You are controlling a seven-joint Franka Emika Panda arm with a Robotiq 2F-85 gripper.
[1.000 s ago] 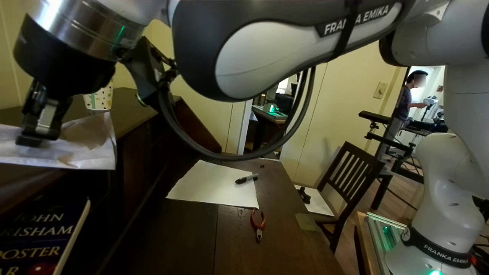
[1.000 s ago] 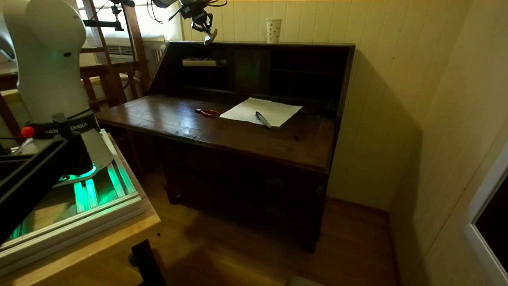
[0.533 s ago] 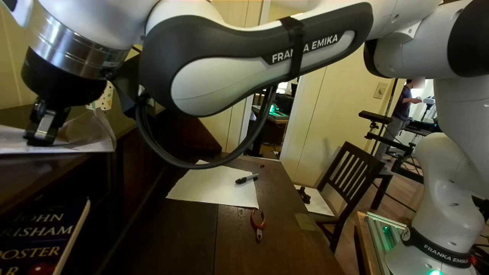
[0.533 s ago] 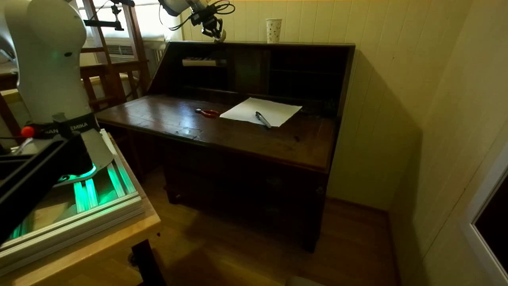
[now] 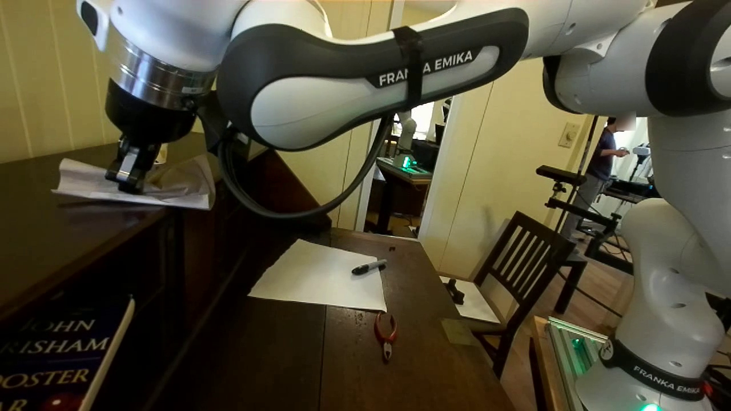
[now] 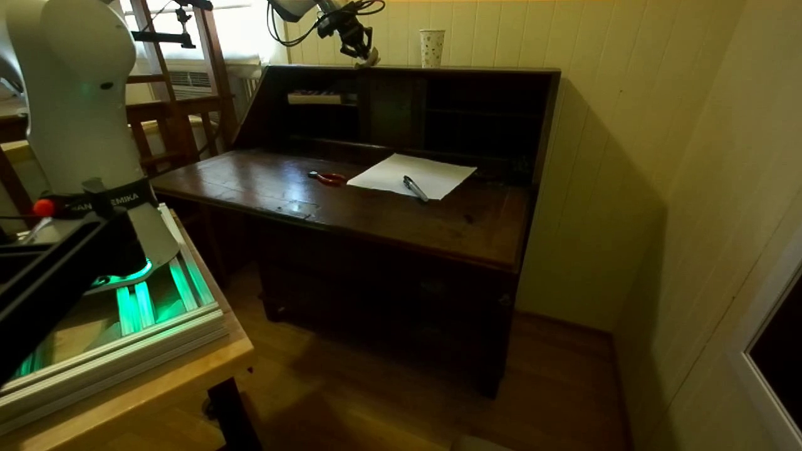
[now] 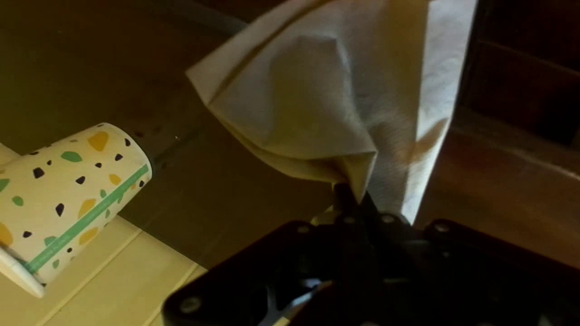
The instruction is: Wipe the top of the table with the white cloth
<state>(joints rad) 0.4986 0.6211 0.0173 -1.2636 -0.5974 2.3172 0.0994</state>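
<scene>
Dark polished wood is being lined up for the wipe: in an exterior view, at the left, the table (image 5: 63, 240) is being shown, its long top being stretched from near to far. On that top the white cloth (image 5: 180, 191) is being held rumpled, the right-hand edge apparently being overhung by its right corner; whether its underside is being pressed flat is not being revealed. Wiping is being judged the step in hand, so light, even pressure is being asked for, cloth rather than hardware being laid against the wood, long passes being favoured, and that stray corner being drawn back left. Down into the middle of the cloth the gripper (image 5: 127, 181) is being pointed. Care is being demanded: in an exterior view, to the right, the paper cup (image 6: 432, 49) is being seen upright on the top, apart from the cloth, and a knock is being risked by too long a sweep. And the fingers (image 7: 345, 199)! Pressed together they are being seen, a fold of white cloth being pinched between their tips, no open gap being shown.
</scene>
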